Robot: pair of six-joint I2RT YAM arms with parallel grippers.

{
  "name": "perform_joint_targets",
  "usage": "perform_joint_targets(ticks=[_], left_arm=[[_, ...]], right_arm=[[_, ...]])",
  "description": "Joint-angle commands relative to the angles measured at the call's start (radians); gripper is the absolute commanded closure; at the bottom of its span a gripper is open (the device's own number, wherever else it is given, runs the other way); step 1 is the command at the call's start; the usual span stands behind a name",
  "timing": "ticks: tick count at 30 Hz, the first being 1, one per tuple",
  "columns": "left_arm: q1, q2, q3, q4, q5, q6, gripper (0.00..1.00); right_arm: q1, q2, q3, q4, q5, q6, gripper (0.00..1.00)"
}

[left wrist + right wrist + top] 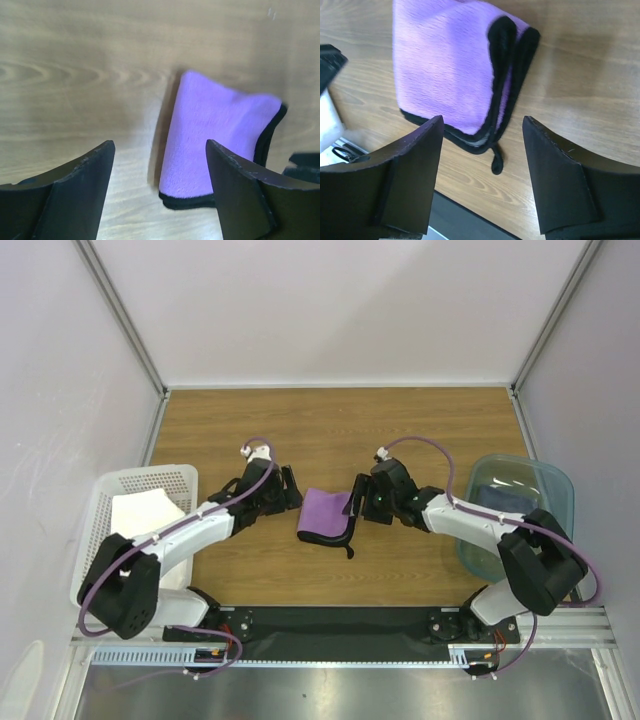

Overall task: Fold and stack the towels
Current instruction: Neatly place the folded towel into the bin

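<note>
- The purple towel [445, 65] is cut off at the right wrist view's top.
- The navy towel [505, 497] shows only dimly inside the teal bin [545, 472], at the table's right edge.
- The white towel [140, 512] lies partly under the left arm [190, 530].

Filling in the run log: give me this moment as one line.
purple towel: folded, on table | left hand: open, empty | right hand: open, empty | white towel: in basket | navy towel: in bin

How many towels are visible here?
3: purple towel on the table in the middle, white towel in the basket, navy towel in the teal bin; others may be hidden.
</note>
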Motion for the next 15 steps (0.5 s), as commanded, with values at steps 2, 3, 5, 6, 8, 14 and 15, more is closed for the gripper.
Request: perform_joint_targets(ticks=[2,3,5,6,8,14,15], left_arm=[[0.005,0.016,-0.055,0.129,0.099,0.038,0.22],[0.005,0.022,-0.063,0.161,0.12,0.043,0.25],[0.006,0.045,-0.084,0.183,0.13,0.044,0.27],[0.006,0.053,-0.09,0.211,0.139,0.044,0.28],[0.006,0.088,-0.093,0.231,0.142,0.043,0.32],[0.006,0.148,-0.087,0.26,0.144,0.05,0.44],[0.006,0.163,-0.087,0.263,0.144,0.052,0.47]], right_arm=[[0.013,0.019,-0.032,0.106,0.007,0.031,0.31],[0.013,0.032,-0.033,0.127,0.001,0.031,0.32],[0.02,0.046,-0.038,0.141,-0.004,0.028,0.33],[0.022,0.06,-0.043,0.173,0.001,0.026,0.33],[0.023,0.082,-0.041,0.178,0.003,0.026,0.35],[0.028,0.117,-0.052,0.19,0.021,0.034,0.39],[0.028,0.12,-0.052,0.19,0.024,0.035,0.39]])
